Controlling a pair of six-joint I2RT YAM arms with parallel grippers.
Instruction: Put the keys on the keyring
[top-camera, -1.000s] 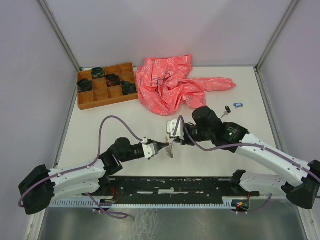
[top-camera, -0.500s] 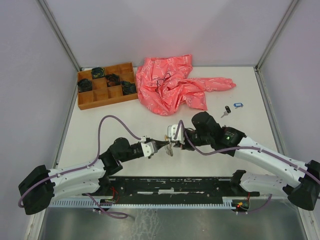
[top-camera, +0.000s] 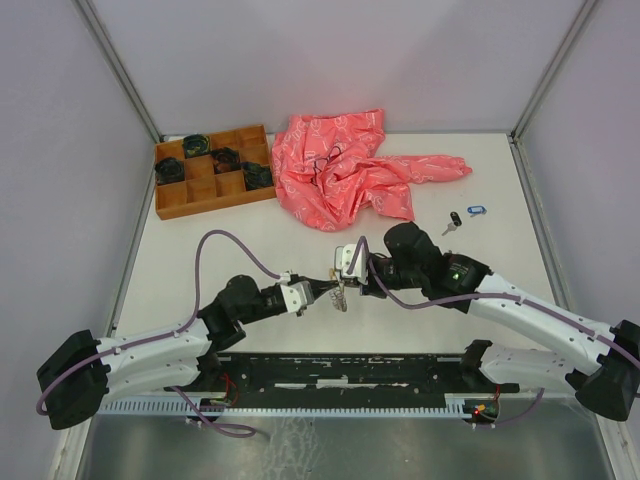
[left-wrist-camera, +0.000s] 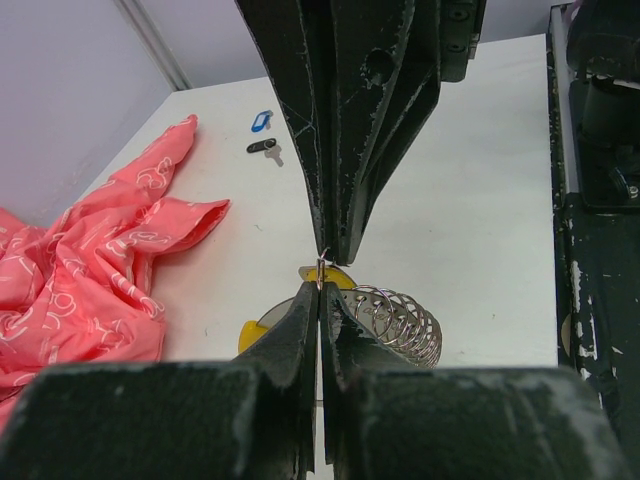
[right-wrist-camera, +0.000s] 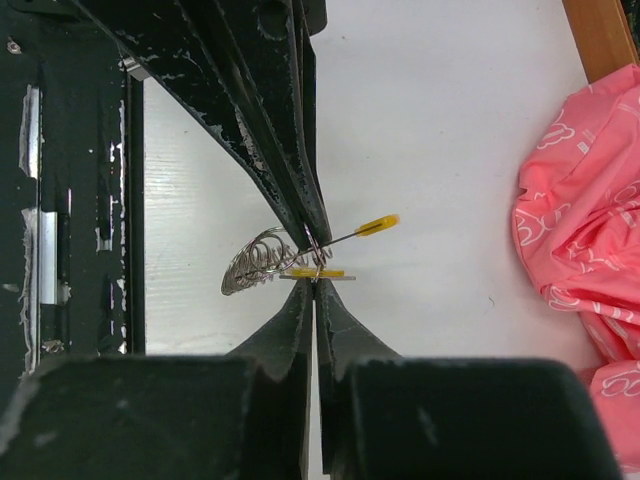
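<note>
Jaws of left gripper (left-wrist-camera: 320, 293) and right gripper (right-wrist-camera: 313, 290) both pressed together, tips meeting, pinching keyring (left-wrist-camera: 398, 322) wire at table (top-camera: 500, 180) front centre; yellow-tagged key (right-wrist-camera: 377, 224) beside tips. Black-tagged key (top-camera: 455, 219), blue-tagged key (top-camera: 476, 210) lay beyond, near pink cloth (top-camera: 340, 170). Wooden tray (top-camera: 158, 185), back left, held dark coiled bundles (top-camera: 225, 157). Right table side open.

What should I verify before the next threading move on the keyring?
1. Left hand shut on the keyring: ok.
2. Right hand shut on the keyring: ok.
3. Tips of both hands meeting at the ring's wire end: ok.
4. Key already threaded onto the wire: cannot tell.
5. All keys collected: not ok; the black-tagged key and blue-tagged key lie loose, off the ring.
6. Pink cloth apart from both hands: ok.
</note>
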